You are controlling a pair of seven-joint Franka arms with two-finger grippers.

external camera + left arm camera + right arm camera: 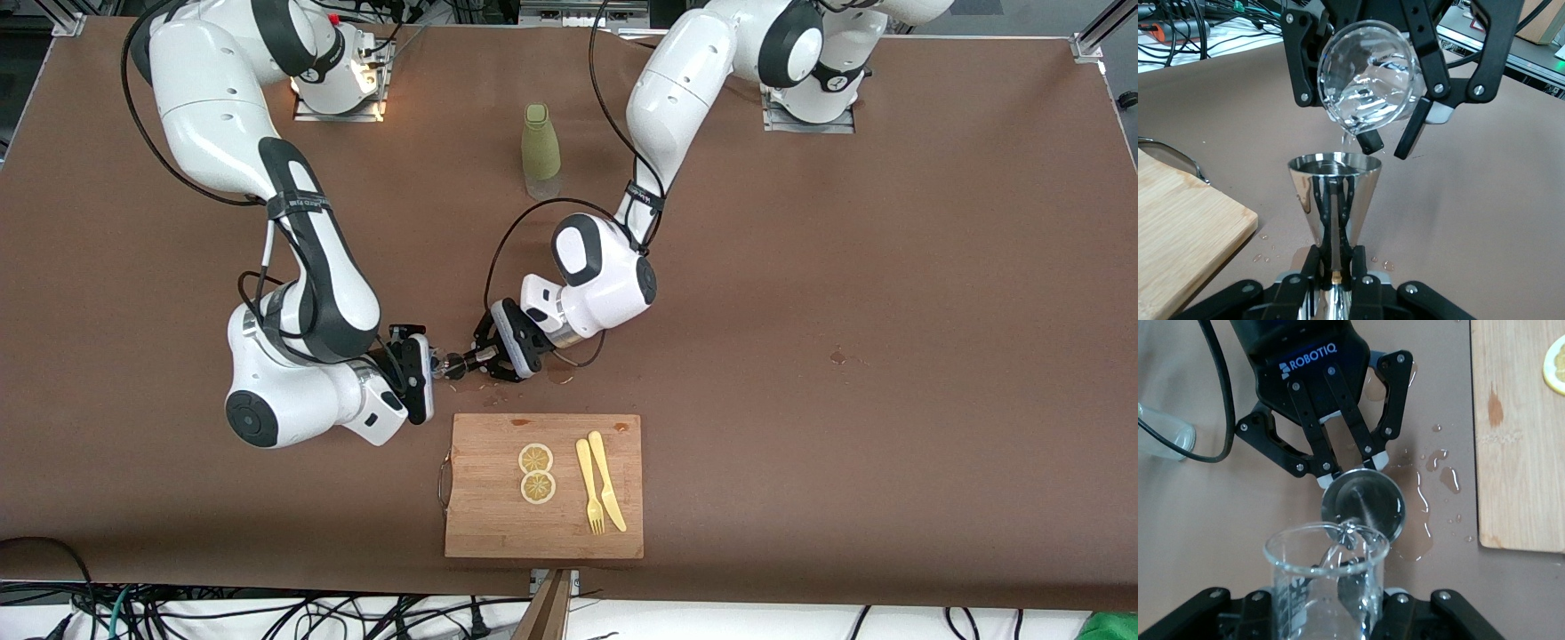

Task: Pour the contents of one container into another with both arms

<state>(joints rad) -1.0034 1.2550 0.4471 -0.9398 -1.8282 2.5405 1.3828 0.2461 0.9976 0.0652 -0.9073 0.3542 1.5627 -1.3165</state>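
Observation:
My left gripper (476, 358) is shut on the waist of the silvery steel jigger (1335, 193), which stands upright just above the table beside the cutting board. My right gripper (427, 364) is shut on the small clear glass cup (1328, 580). The cup (1368, 83) is tipped, its lip over the jigger's round rim (1363, 505), and a thin trickle of water (1348, 140) runs from the cup into the jigger. In the front view the jigger (455, 362) and the cup (437, 362) meet between the two hands.
A wooden cutting board (489, 516) lies nearer the front camera, carrying two lemon slices (536, 471) and a yellow fork and knife (600, 484). Spilled water drops (1431, 487) lie on the brown table by the board. A tall olive-green bottle (540, 147) stands between the arms' bases.

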